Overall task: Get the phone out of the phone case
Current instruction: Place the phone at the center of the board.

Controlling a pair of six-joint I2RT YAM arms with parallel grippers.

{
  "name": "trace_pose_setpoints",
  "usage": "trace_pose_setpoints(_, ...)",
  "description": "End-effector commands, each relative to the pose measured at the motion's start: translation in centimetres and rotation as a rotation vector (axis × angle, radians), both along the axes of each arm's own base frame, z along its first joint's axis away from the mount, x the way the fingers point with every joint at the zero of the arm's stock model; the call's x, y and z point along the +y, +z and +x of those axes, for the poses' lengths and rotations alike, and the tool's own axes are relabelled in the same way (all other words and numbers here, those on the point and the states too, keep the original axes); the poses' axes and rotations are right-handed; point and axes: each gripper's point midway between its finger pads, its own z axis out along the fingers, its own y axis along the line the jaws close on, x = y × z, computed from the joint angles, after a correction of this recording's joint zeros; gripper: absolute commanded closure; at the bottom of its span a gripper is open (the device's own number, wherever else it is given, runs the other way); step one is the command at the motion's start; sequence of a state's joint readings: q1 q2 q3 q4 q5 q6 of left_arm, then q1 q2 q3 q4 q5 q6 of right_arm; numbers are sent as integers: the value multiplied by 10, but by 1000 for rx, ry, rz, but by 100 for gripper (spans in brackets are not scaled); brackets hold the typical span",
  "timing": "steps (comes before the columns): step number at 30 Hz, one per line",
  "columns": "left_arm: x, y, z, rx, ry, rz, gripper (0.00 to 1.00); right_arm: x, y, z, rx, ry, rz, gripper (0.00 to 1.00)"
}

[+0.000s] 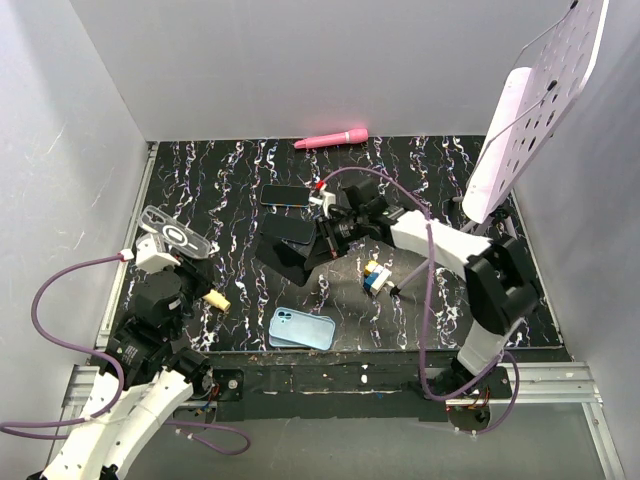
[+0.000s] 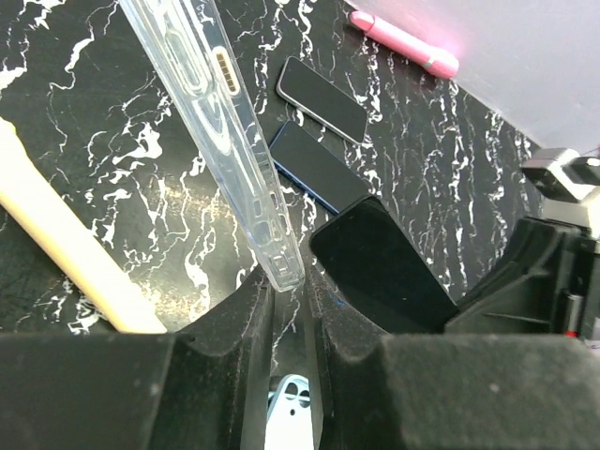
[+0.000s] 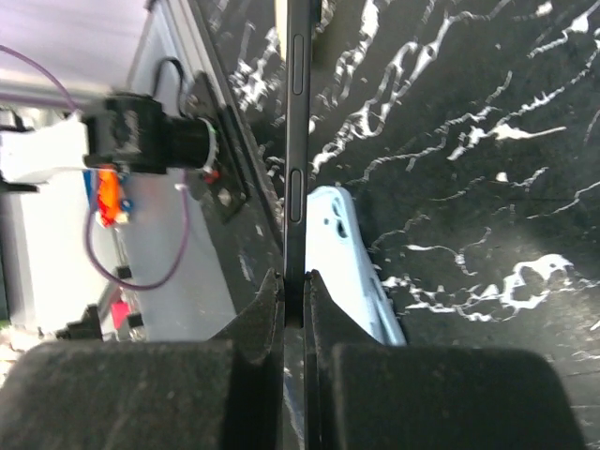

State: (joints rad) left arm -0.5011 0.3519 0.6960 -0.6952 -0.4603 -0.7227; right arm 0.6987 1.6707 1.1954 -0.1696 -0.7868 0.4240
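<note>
The slim dark phone [image 3: 296, 141] is out of its case, pinched by one end between the pads of the right gripper [image 3: 295, 281], whose jaws are drawn narrow onto its two faces. Our worry is that hold. Only a short stretch sits between the pads while the rest of the length reaches out ahead of them. We judge that a quick swing or a slight easing could let it pivot or slide free and drop to the black marbled tabletop [image 3: 487, 94]. It could also land on the light blue rounded phone case [image 3: 352, 262] lying below and just ahead of the fingertips.

The clear flexible plastic phone case [image 2: 225, 122] is likewise clamped by one thin edge in the left gripper [image 2: 289, 286] (it may well flop), well apart from the right gripper.

The phone's long axis runs straight out from the right fingertips, in line with the fingers. It stands edge-on, its buttoned side turned back toward the wrist.
</note>
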Motion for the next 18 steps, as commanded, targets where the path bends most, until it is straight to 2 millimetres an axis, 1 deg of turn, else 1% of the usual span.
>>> trace_pose_setpoints(1, 11, 8, -3, -19, 10, 76, 100, 4, -9, -3, -80, 216, -7, 99)
trace_pose_setpoints(5, 5, 8, -4, -19, -20, 69, 100, 13, -26, 8, -90, 295, -31, 99)
trace_pose_setpoints(6, 3, 8, -4, -19, -28, 63, 100, 16, -26, 11, -96, 310, -20, 99)
trace_pose_setpoints(9, -3, 6, -5, -15, -58, 39, 100, 24, -38, 21, -88, 340, -29, 99)
trace_pose_setpoints(10, -5, 6, -6, -15, -64, 32, 100, 27, -45, 24, -79, 349, -37, 99)
trace_pose_setpoints(12, -7, 5, -7, -14, -73, 25, 100, 32, -53, 34, -87, 361, -54, 99)
trace_pose_setpoints(15, -7, 8, -8, -23, -84, 23, 100, 35, -72, 43, -88, 373, -80, 99)
trace_pose_setpoints(18, -6, 10, -10, -32, -84, 27, 100, 36, -84, 52, -121, 373, -108, 99)
